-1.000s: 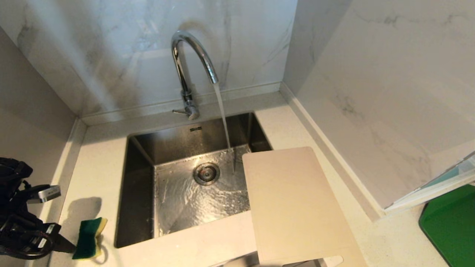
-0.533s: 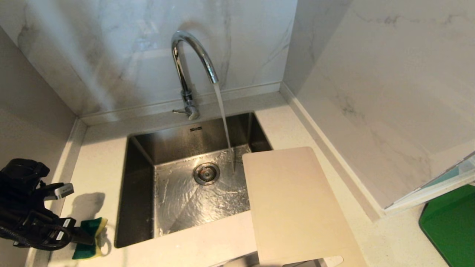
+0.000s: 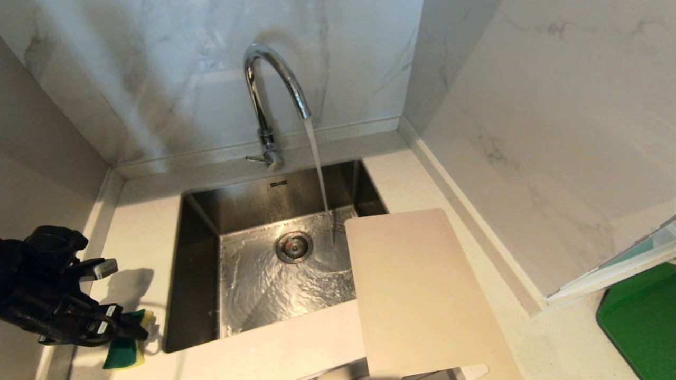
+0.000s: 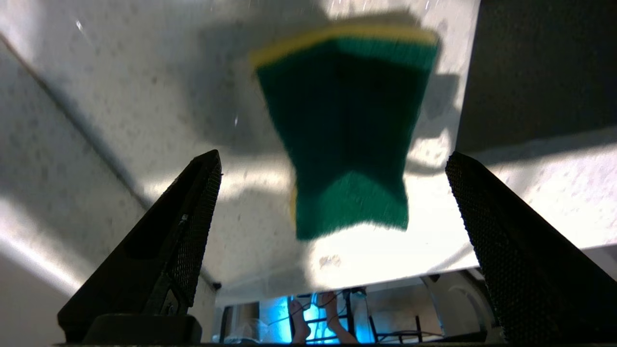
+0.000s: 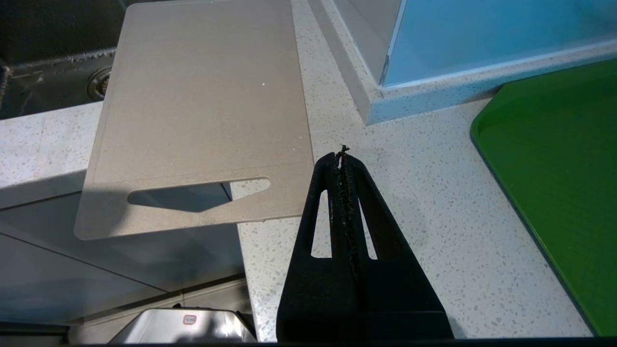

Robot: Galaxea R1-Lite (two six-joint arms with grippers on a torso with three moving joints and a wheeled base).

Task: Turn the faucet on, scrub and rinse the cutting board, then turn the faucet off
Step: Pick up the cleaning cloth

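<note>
Chrome catches the light on the faucet (image 3: 272, 100), which rises from the back edge of the worktop (image 3: 142, 211) behind the sink (image 3: 198, 274), its thin lever sticking out to the left; a stream of water (image 3: 318, 169) falls from the spout onto the wet sink floor beside the drain (image 3: 293, 246). The cutting board (image 3: 417, 290) lies flat on the worktop at the sink's right edge, its far corner jutting over the basin and its slotted handle end overhanging the worktop's front edge. On the strip of worktop left of the sink, near the front edge, lies a green and yellow sponge (image 3: 125, 349). The left tool (image 4: 332, 246) hangs just over it with its jaws spread wide, one on either side, gripping nothing. The right tool (image 5: 343, 166) is closed and empty, above the worktop between the cutting board and a green mat (image 5: 559, 159).
</note>
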